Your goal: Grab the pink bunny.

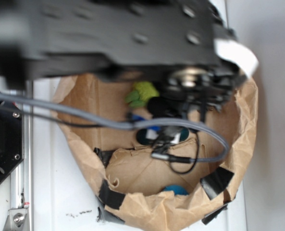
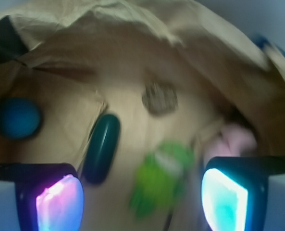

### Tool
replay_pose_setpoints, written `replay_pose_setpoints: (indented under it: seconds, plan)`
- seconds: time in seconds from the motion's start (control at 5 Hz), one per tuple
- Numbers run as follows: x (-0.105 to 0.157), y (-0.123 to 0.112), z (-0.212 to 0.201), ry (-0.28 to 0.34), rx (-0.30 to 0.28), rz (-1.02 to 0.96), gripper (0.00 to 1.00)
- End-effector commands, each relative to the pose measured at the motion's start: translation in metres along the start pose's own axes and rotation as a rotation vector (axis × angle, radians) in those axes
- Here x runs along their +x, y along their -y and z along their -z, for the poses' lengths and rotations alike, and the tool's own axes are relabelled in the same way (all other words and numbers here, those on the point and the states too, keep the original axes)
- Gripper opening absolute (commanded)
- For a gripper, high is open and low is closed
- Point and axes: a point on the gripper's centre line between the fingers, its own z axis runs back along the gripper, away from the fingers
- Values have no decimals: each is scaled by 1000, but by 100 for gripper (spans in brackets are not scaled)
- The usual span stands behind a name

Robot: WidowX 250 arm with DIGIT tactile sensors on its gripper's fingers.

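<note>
Wrist view: green frog (image 2: 162, 179) beside pink bunny (image 2: 234, 139).

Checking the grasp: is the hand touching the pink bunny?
Apart. Wrist view: the pink bunny lies beyond the open hand, nothing between its fingers.

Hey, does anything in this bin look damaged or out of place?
The brown paper lining is crumpled and torn along its rim, patched with black tape. The pink bunny sits wedged against the paper wall, partly hidden behind the open end effector.
</note>
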Motion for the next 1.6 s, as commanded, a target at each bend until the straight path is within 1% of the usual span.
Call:
replay_pose_setpoints:
  seconds: [0.0, 0.2, 0.4, 0.6, 0.8, 1.0, 1.2, 1.4]
  plan:
    - [15, -24, 12, 79, -35, -32, 100]
    - [8, -15, 15, 90, -22, 3, 100]
    - [5, -19, 16, 93, -20, -12, 100]
    - [1, -19, 19, 81, -18, -17, 100]
    - [-4, -22, 23, 70, -12, -26, 100]
    - [-9, -35, 26, 54, -3, -79, 100]
    - [-16, -49, 25, 49, 32, -117, 100]
    - [-17, -56, 22, 49, 129, -126, 100]
